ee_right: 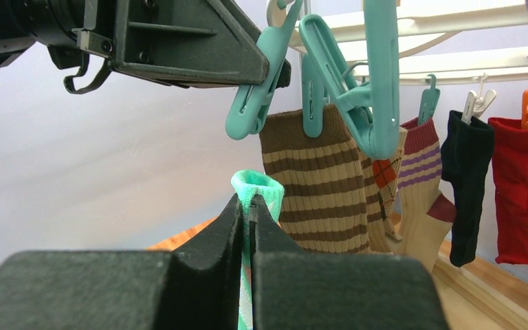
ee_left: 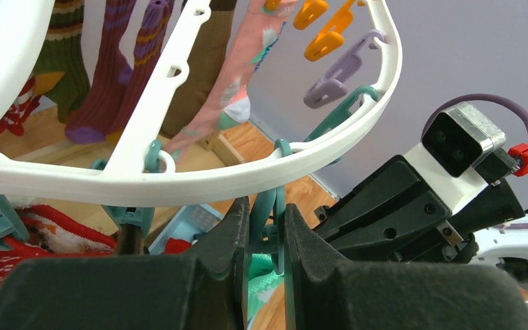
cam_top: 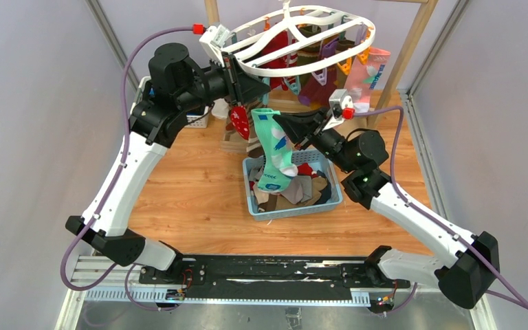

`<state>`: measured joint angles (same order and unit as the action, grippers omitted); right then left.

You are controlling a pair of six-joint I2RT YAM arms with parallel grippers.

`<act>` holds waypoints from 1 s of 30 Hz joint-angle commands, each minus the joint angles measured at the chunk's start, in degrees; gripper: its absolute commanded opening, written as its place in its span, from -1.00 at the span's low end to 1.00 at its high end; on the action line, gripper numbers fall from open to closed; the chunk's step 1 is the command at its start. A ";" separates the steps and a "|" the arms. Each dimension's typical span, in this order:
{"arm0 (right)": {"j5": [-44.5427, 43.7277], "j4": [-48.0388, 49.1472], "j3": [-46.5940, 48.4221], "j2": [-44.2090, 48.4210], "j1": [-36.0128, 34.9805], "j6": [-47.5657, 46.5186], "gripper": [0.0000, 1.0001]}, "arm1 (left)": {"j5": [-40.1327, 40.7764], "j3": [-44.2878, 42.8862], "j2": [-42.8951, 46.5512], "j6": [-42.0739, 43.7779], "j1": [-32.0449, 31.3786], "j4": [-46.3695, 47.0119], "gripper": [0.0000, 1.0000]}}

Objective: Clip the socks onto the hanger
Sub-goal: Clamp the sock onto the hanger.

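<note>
The white oval hanger (cam_top: 302,41) hangs at the back, with several socks (cam_top: 330,75) clipped to it. My left gripper (cam_top: 258,89) is shut on a teal clip (ee_left: 269,213) that dangles from the hanger's near rim (ee_left: 179,182). My right gripper (cam_top: 280,124) is shut on the cuff of a mint green sock (cam_top: 273,148) and holds it up just below that clip. In the right wrist view the sock cuff (ee_right: 256,184) sticks out above my fingertips (ee_right: 252,206), a little below the teal clip (ee_right: 251,103) held by the left gripper.
A blue basket (cam_top: 330,199) with several loose socks sits on the wooden table under the sock. The wooden frame (cam_top: 412,48) carries the hanger. Brown striped, argyle, black and red socks (ee_right: 316,185) hang close behind. A white basket (cam_top: 199,118) is at the back left.
</note>
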<state>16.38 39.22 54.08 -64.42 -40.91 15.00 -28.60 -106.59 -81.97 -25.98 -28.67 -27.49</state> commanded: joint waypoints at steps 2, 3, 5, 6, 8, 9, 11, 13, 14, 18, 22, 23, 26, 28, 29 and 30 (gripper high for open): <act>-1.21 6.00 1.86 -0.62 -0.61 -0.33 -1.00 | -2.63 2.00 0.50 -1.37 2.16 -3.40 -1.00; -1.15 6.95 1.65 -0.90 -0.54 -0.05 -1.00 | -2.81 2.72 0.62 -1.93 2.20 -2.61 -1.00; -0.84 8.25 1.55 -1.21 -0.52 0.51 -1.00 | -3.55 4.15 1.12 -3.23 2.30 -0.74 -1.00; -0.83 8.78 1.53 -1.35 -0.44 0.77 -1.00 | -3.97 4.75 1.30 -3.70 2.30 0.02 -1.00; -0.83 10.06 1.37 -1.48 -0.13 1.56 -1.00 | -5.09 5.30 1.56 -4.12 2.37 1.14 -1.00; -0.95 10.76 1.26 -1.56 0.07 2.05 -1.00 | -5.96 5.50 1.62 -4.48 2.50 1.80 -1.00; -1.29 11.48 1.09 -1.79 0.50 2.85 -1.00 | -7.93 5.79 1.64 -5.68 3.00 3.30 -1.00; -1.71 12.12 0.76 -1.78 0.76 3.21 -1.00 | -9.06 5.62 1.64 -6.26 3.40 4.05 -1.00; -1.80 12.82 0.43 -1.71 0.81 3.38 -1.00 | -9.33 5.65 1.71 -6.13 3.48 4.03 -1.00; -2.17 14.60 -0.38 -1.82 1.13 4.27 -1.00 | -9.80 5.90 1.82 -5.85 3.62 3.89 -1.00; -2.32 16.05 -0.39 -2.60 1.54 5.50 -1.00 | -9.80 6.28 1.99 -6.11 3.70 4.27 -1.00; -2.32 16.29 -0.34 -2.82 1.62 5.70 -1.00 | -9.87 6.41 2.07 -6.25 3.70 4.42 -1.00; -2.42 16.43 -0.33 -3.28 1.69 5.88 -1.00 | -10.27 6.35 2.09 -6.68 3.70 4.68 -1.00; -2.54 16.88 -0.76 -3.42 1.70 5.99 -1.00 | -10.76 6.39 2.30 -6.89 3.70 5.31 -1.00; -2.57 16.99 -0.97 -3.44 1.71 6.08 -1.00 | -10.92 6.53 2.41 -7.01 3.70 5.55 -1.00; -2.58 17.30 -1.20 -3.43 1.66 6.09 -1.00 | -10.96 6.73 2.45 -7.13 3.70 5.81 -1.00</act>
<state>14.81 52.49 53.95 -67.92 -39.86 20.12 -37.32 -101.30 -81.08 -32.23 -25.93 -18.46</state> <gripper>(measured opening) 0.018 0.189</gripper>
